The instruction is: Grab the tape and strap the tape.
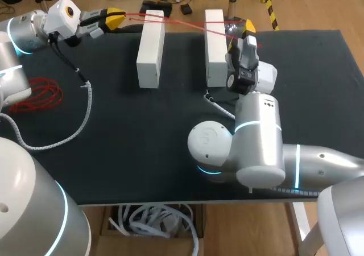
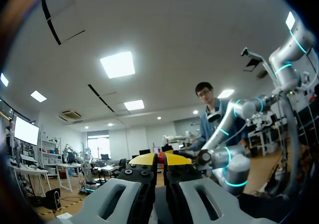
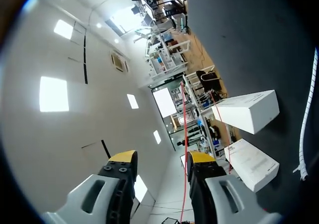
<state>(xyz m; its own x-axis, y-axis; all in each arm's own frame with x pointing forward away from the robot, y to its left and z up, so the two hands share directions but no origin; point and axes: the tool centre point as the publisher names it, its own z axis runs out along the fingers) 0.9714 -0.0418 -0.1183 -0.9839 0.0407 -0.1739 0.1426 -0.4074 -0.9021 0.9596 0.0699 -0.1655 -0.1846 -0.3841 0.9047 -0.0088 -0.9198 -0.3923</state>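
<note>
A loose coil of red tape (image 1: 38, 94) lies at the left edge of the dark desk (image 1: 142, 148), with a white spiral-wrapped cable (image 1: 86, 105) curving over the desk just beside it. At the far left corner, the left gripper (image 1: 115, 18) is clamped on the end of a thin red tape strand (image 1: 135, 17); in the left wrist view its yellow tips (image 2: 160, 158) are pressed together with red showing between them. The strand runs loosely across the tops of two upright white rectangular blocks, the left one (image 1: 150, 48) and the right one (image 1: 215, 45), which stand apart. Just beside the right block, the right gripper (image 1: 245, 28) has its fingers spread (image 3: 162, 158). The tape (image 3: 184, 134) passes between them, close against one finger.
</note>
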